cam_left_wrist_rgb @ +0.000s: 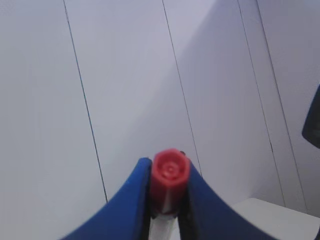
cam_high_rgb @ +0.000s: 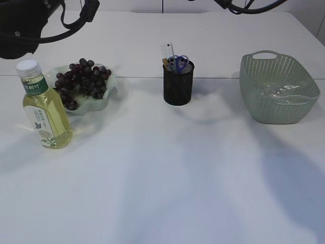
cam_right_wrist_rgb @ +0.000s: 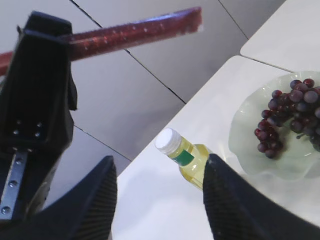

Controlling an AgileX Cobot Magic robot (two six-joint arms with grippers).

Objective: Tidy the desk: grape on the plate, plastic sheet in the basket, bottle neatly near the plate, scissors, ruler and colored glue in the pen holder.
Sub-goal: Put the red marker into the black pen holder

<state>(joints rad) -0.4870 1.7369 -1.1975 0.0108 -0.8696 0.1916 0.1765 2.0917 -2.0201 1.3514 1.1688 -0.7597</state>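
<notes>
While the colored glue (cam_left_wrist_rgb: 170, 180) is pinched by the left gripper (cam_left_wrist_rgb: 167, 200), it should be lowered upright into the pen holder (cam_high_rgb: 179, 84); the right gripper (cam_right_wrist_rgb: 160, 200) is spread, empty.

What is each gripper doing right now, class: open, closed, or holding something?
Left gripper: closed on a red-capped glue stick.
Right gripper: open, holding nothing, above the bottle.

Dark grapes (cam_high_rgb: 81, 81) heaped on pale plate (cam_high_rgb: 109, 94); upright bottle (cam_high_rgb: 43, 104) at plate's 8 o'clock; scissors (cam_high_rgb: 181, 62), ruler (cam_high_rgb: 168, 51) in black pen holder (cam_high_rgb: 178, 84); crumpled plastic sheet (cam_high_rgb: 277, 91) inside basket (cam_high_rgb: 299, 109); red-capped glue (cam_left_wrist_rgb: 170, 177) pinched in left hand (cam_left_wrist_rgb: 167, 200).
</notes>
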